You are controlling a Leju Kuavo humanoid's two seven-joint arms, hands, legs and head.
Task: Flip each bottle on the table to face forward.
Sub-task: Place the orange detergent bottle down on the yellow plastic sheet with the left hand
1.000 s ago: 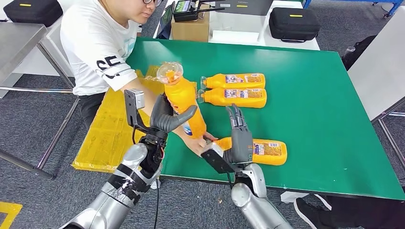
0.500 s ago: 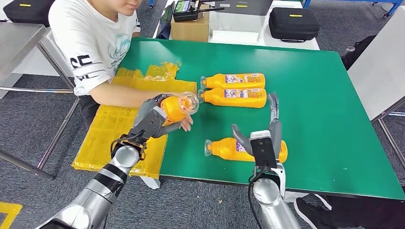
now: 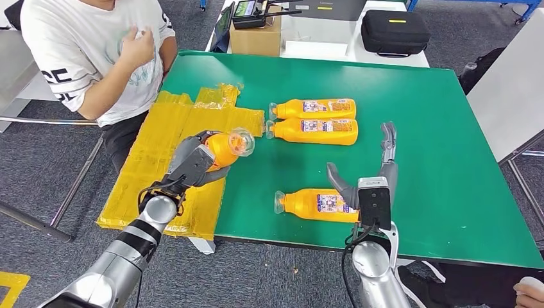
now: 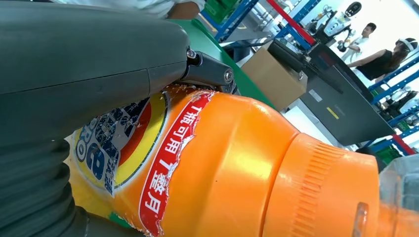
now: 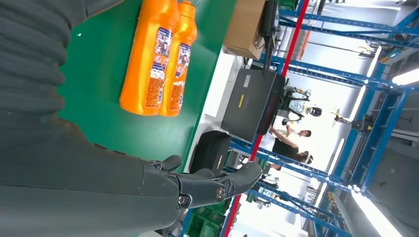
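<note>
The left hand grips an orange bottle at the green surface's left edge, its fingers largely hiding the bottle's body. The right hand, fingers spread, hovers over a lying bottle near the front edge, covering its base.

Left arm reaching forward from lower left, left hand wrapped around an orange bottle, thumb across its label, right arm raised from below, right hand unladen, fingers extended and spread, thumb apart
</note>
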